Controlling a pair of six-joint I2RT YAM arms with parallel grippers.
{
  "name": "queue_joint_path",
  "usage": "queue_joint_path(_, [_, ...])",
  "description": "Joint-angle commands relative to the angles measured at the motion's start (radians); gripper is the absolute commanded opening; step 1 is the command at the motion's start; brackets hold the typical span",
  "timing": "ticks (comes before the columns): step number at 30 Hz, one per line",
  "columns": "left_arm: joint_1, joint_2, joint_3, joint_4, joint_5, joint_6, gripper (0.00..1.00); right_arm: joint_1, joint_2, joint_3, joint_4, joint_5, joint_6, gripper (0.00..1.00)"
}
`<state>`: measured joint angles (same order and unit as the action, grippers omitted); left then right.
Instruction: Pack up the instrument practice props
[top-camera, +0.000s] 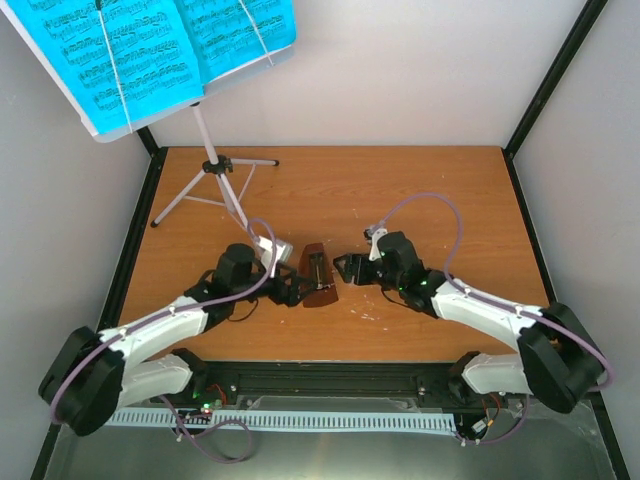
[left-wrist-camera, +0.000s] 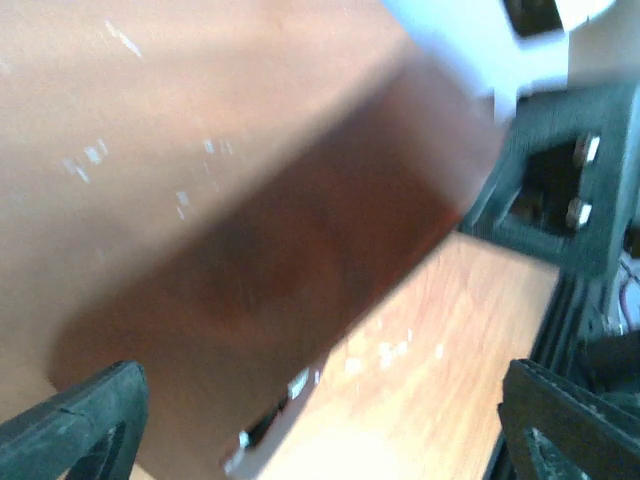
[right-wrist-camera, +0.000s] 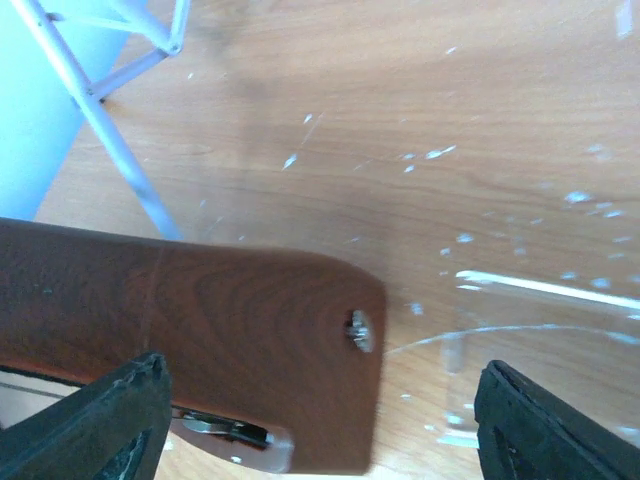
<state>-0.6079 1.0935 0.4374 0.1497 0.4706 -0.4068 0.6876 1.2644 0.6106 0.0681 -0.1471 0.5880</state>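
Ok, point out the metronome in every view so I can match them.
Top external: metronome at front centre of the table.
Left wrist: metronome, a blurred brown block across the middle.
Right wrist: metronome lower left, wood-grain side up.
Shared landmark: the orange-brown table under it in all three. The stand legs show only from above and upper left at the right wrist.
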Motion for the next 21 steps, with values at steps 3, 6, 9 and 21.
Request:
queue_joint_path(3, [0.008, -0.111, 0.320, -0.316, -0.181, 0.029, 0.99, -0.113, -0.146, 0.023, -0.261, 0.061, -0.078, 0.86])
queue_joint_path(6, [0.074, -0.067, 0.491, -0.452, -0.129, 0.117, 0.99, -0.198, -0.171, 0.006, -0.324, 0.047, -0.097, 0.88])
queue_joint_path(9, [0.183, -0.037, 0.596, -0.475, -0.019, 0.193, 0.99, -0.289, -0.138, -0.010, -0.349, -0.002, -0.115, 0.86])
queue_joint_path(21, [0.223, -0.016, 0.703, -0.455, -0.211, 0.404, 1.00, -0.378, 0.129, 0.028, -0.302, -0.136, -0.228, 0.69])
